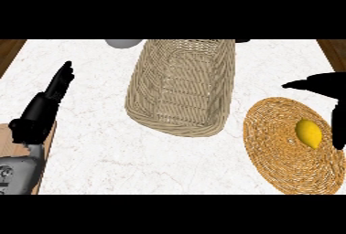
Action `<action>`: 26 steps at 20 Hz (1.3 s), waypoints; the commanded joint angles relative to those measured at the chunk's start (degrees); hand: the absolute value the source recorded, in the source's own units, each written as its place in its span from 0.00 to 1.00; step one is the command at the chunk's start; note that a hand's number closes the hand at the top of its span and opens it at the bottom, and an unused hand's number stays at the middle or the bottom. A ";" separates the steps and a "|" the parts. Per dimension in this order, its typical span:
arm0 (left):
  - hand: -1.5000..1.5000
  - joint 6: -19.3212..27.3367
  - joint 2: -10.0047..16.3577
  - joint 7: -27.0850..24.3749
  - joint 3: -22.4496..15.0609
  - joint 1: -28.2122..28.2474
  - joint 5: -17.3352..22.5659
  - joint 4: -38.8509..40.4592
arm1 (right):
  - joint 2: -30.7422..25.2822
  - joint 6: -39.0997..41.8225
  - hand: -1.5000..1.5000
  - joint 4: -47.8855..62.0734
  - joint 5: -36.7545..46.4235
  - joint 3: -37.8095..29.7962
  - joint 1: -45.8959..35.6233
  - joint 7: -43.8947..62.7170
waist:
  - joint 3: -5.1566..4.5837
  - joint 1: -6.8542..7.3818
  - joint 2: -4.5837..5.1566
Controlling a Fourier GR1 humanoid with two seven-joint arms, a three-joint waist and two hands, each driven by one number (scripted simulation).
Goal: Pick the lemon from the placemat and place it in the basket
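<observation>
A yellow lemon (310,133) lies on a round woven placemat (280,151) at the right of the counter. My right hand (329,87) comes in from the right edge, open, with its fingers pointing left above the placemat and its thumb (338,128) hanging down just right of the lemon. Nothing is held in it. A long woven basket (181,87) stands in the middle, left of the placemat, with nothing inside. My left hand (42,112) rests open at the far left with fingers pointing up.
A grey round object (123,43) shows partly at the counter's back edge, left of the basket. Brown wood borders the white marble top at the left and right edges, and a wooden board (17,141) lies under my left arm.
</observation>
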 commanded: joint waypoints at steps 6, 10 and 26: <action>0.50 -1.83 -0.98 -0.84 1.63 3.31 -1.70 -2.23 | 3.06 -4.51 0.00 5.26 11.96 -1.26 3.34 -8.59 | 0.00 -0.09 -0.10; 0.50 -2.75 -0.22 3.18 3.33 -2.12 -1.52 -0.66 | 1.99 -8.82 0.00 7.24 15.95 -1.30 5.67 -14.76 | 0.01 -0.31 -0.04; 0.50 -4.17 -4.57 2.16 3.82 2.53 -4.51 -5.26 | 10.77 -11.59 0.00 5.88 24.92 -7.88 12.39 -15.70 | -0.01 -0.42 -0.16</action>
